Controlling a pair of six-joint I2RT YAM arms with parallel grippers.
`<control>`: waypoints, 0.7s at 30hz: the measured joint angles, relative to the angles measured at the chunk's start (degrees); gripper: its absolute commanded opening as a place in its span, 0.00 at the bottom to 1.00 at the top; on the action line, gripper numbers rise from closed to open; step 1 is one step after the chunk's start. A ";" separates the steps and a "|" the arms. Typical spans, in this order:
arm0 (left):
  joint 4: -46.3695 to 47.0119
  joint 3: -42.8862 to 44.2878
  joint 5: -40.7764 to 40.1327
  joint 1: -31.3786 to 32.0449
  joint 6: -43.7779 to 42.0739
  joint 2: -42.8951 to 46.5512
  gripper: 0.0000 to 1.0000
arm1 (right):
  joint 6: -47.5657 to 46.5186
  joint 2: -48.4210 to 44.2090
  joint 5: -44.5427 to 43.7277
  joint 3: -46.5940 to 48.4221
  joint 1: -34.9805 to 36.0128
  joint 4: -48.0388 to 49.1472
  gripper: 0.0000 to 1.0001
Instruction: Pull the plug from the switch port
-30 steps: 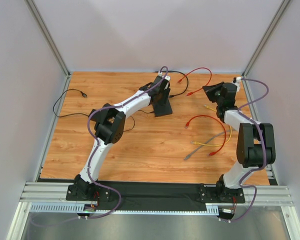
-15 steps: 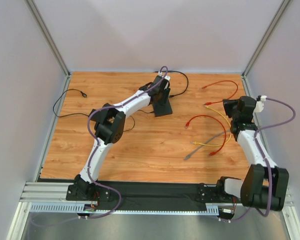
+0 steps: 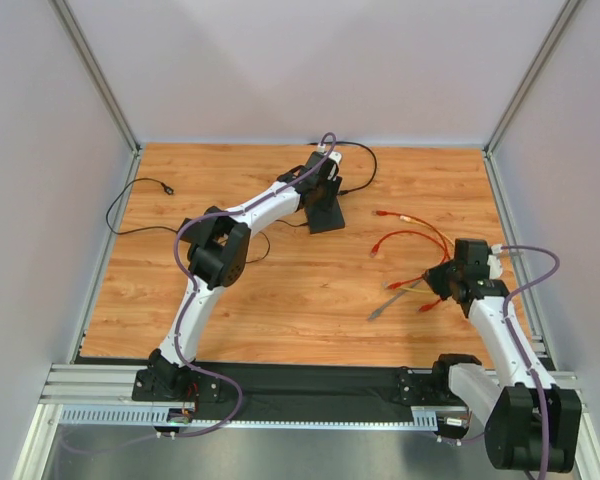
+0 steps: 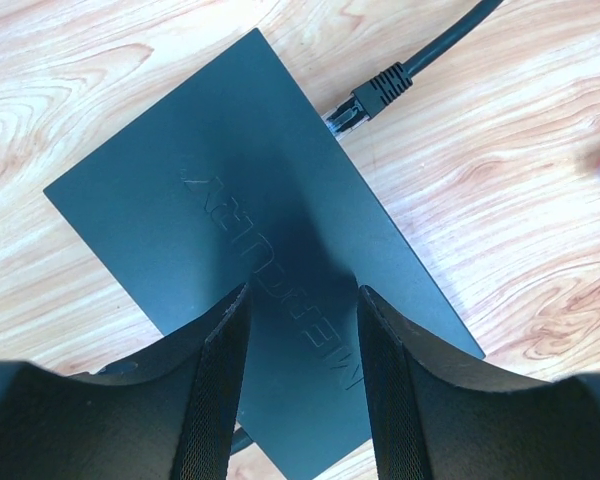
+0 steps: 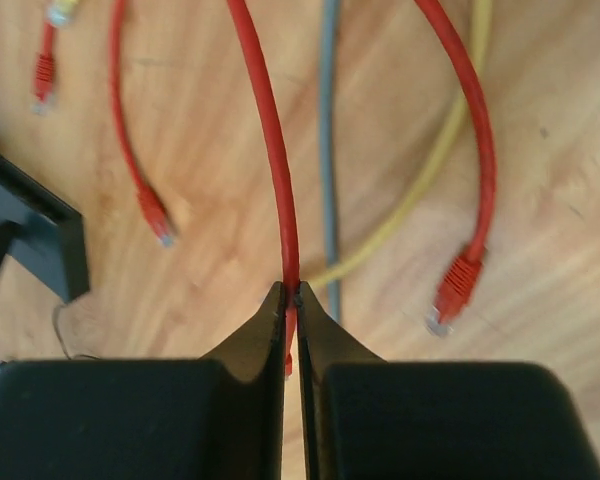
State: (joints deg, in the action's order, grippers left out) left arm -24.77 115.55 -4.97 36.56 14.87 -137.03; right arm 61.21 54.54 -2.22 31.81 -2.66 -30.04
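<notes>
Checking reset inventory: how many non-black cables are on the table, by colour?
red cable: 2 (one pinched in the right gripper)
yellow cable: 1
grey cable: 1
total: 4

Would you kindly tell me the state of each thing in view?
left gripper: open, poised over switch.
switch: flat on table.
black plug: at switch's edge; seating unclear.
right gripper: shut on red cable.
red cable: pinched by right gripper.
yellow cable: loose on table.
grey cable: loose on table.
</notes>
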 measured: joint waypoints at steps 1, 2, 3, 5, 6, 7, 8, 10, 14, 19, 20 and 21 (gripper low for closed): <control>0.04 -0.02 0.07 0.00 0.00 0.02 0.54 | 0.02 -0.66 0.31 -0.87 0.68 -1.62 0.06; 0.11 -0.09 0.17 0.00 -0.02 0.04 0.55 | 0.02 -1.57 0.50 -1.55 1.29 -3.13 0.07; 0.20 -0.13 0.31 0.00 -0.02 0.07 0.55 | -0.02 -2.62 0.66 -2.12 1.62 -4.22 0.08; 0.37 -0.24 0.50 0.00 -0.02 0.09 0.55 | -0.04 -5.05 0.72 -2.97 1.88 -6.29 0.12; 0.42 -0.28 0.57 0.00 -0.04 0.11 0.55 | -0.15 -5.88 0.66 -3.10 1.88 -7.04 0.14; 0.48 -0.33 0.70 0.00 -0.07 0.11 0.54 | -0.28 -6.32 0.66 -3.17 1.88 -7.39 0.19; 0.52 -0.33 0.83 0.00 -0.07 0.11 0.55 | -0.48 -6.49 0.68 -3.17 1.88 -7.56 0.23; 0.63 -0.37 1.11 0.00 -0.07 0.13 0.54 | -1.31 -5.88 1.05 -3.17 1.88 -7.37 0.32; 1.29 -1.09 1.53 -0.02 -0.22 0.50 0.55 | -4.09 -1.97 3.67 -3.15 1.88 -5.97 0.42; 2.40 -2.89 1.68 0.00 -0.68 1.44 0.55 | -8.37 3.65 6.43 -1.01 2.80 -1.90 0.56; 2.43 -3.06 1.66 0.00 -0.79 1.62 0.55 | -8.98 4.04 6.62 -0.33 3.85 0.13 0.57; 2.43 -3.21 1.64 0.00 -0.90 1.73 0.55 | -9.51 4.48 6.69 0.66 5.03 2.08 0.59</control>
State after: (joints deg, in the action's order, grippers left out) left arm -22.35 112.33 -3.33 36.56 13.98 -135.31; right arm 51.70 59.02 4.47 32.47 2.37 -27.97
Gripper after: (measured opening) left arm 0.544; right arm 0.561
